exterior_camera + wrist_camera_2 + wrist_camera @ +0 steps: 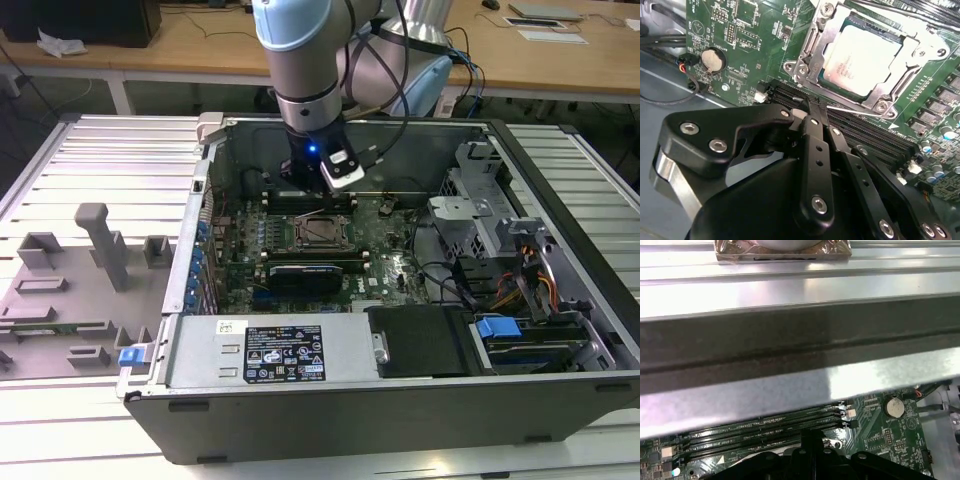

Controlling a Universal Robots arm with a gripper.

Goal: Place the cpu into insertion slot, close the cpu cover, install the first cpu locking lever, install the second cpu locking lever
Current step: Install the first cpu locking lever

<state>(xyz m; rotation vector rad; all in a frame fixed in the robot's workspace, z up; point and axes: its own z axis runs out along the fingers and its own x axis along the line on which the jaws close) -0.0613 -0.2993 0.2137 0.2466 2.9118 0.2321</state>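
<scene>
The cpu [862, 57] lies in the insertion slot, pale metal top up. The cpu cover [810, 52] is down around it as a grey metal frame. A thin bright locking lever [855, 110] runs along the socket's near edge. My gripper [810, 107] is shut, its black fingers [812, 150] pressed together with nothing seen between them. The tips sit right at that lever's end, beside the socket corner. In the exterior view the gripper [316, 203] hangs inside the case just behind the socket [322, 232]. Its dark tip [812, 440] is also in the first wrist view.
Black memory slots [875, 135] run alongside the socket. A coin battery [713, 59] and loose wires lie to one side. The case's metal wall [800, 340] stands close behind the gripper. A drive cage [480, 200] and a power supply [285, 352] flank the motherboard.
</scene>
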